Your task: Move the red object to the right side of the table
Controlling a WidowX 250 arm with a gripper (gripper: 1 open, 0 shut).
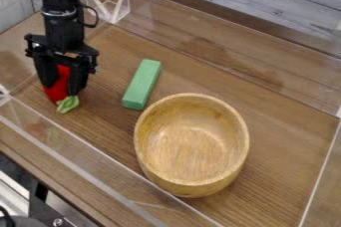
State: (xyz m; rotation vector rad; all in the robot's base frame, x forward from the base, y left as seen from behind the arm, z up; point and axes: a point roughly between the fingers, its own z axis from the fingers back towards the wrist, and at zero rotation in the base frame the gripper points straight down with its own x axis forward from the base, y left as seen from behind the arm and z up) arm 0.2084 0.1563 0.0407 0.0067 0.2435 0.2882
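Upper left of the frame, you're right down at the red fruit [56, 84], operator, with the gripper [62, 74] pointing down over it and its dark fingers coming down around the fruit's upper part. Whether those fingers are pressing on it or just standing around it, I can't tell you from this view. The light-green leafy bit [67, 105] pokes out at the fruit's lower end, towards the bottom of the frame.

Now look across to the right: there's the green block [142, 85], lying at a slant near the middle of the frame, well apart from your fingers. It sits between you and the right side of the table [273, 92], with its lower end near the rim of the wooden bowl [192, 143]. That bowl is the big one here, filling the lower middle, open side up, and you can see its smooth pale inside right down to the floor.

Along the left edge, a low clear wall [83, 184] runs down towards the bottom, and its see-through plastic is hard to pick out against the wood. Your gripper covers part of the fruit's top, so its contact points are hidden. Bottom left corner, a dark round part [11, 217] is cut off by the frame; can't make out what it is.
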